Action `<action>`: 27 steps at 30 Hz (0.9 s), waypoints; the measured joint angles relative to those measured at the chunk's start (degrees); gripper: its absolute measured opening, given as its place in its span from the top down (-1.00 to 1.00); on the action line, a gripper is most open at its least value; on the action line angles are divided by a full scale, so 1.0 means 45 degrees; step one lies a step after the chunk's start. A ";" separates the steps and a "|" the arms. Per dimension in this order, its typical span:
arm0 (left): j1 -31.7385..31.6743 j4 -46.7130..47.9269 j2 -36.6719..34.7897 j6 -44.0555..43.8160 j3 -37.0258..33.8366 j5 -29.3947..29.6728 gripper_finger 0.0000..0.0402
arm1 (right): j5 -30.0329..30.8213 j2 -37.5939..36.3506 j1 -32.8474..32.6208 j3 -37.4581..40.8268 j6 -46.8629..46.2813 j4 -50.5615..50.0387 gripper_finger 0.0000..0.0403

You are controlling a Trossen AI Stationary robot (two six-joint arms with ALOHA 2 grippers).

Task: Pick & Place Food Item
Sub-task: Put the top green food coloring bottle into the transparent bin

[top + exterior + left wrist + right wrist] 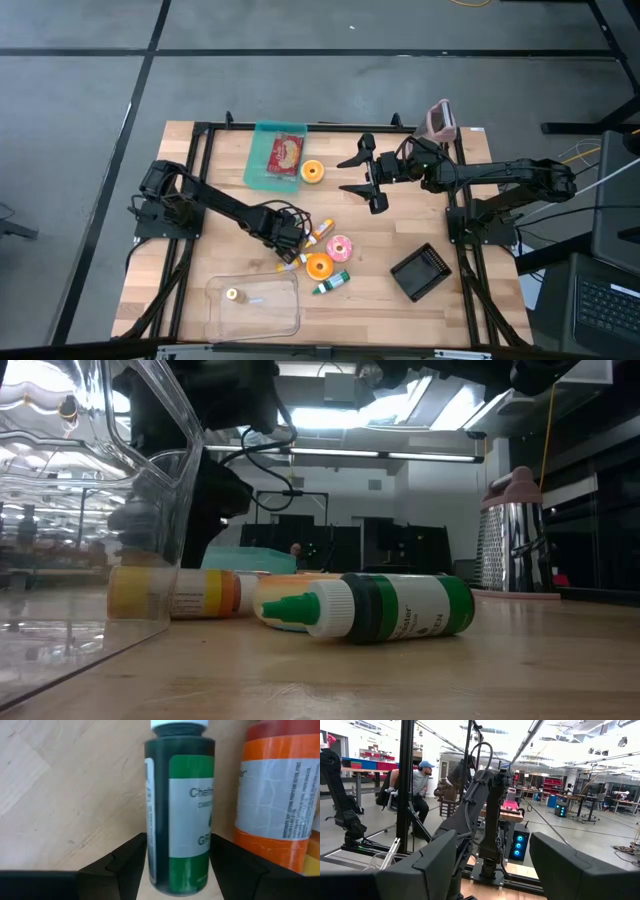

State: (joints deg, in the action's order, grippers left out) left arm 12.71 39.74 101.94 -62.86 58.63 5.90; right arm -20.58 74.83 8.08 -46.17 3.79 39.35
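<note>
So my left pincer (177, 862) points straight down over the little pile of food stuff in the middle of the table (400, 220), and its fingers (125, 865) sit spread on either side of a dark green bottle (180, 805) with a green label. They're just beside the bottle, not clamped on it as far as I can tell, but that pincer is closing on it. Right next to the green bottle lies an orange bottle (280, 795) with a white label. From the table-level camera there's also a green bottle with a green tip (385, 607) lying on its side, and a yellow bottle (175, 592) behind the wall of the clear tub (150, 480). That tub sits at the near edge of the table with one small yellow thing (232, 294) in it. From above I can also see a pink donut (339, 247), an orange ring (319, 265), a teal tray (262, 160) and a black box (420, 272). My right pincer (362, 178) hangs up in the air, pointing out level, fingers wide apart and holding nothing. A person (417, 785) sits out in the room behind.
</note>
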 joint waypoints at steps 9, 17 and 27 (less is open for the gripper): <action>0.0245 0.0001 -0.0015 0.0766 -0.0049 0.0824 0.35 | 0.0000 0.0000 -0.0005 0.0000 -0.0034 0.0000 -0.22; 0.0709 -0.0113 -0.1014 0.0808 -0.0088 0.2695 0.36 | 0.0005 0.0000 -0.0005 0.0000 0.0588 -0.0180 -0.22; 0.1951 -0.1224 -0.4739 0.2948 -0.0088 0.6921 0.37 | 0.0005 0.0000 -0.0005 0.0000 0.0640 -0.0776 -0.22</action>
State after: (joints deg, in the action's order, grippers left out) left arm 21.49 34.24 80.62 -49.59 58.24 37.05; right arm -20.56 74.83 8.05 -46.17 6.67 35.86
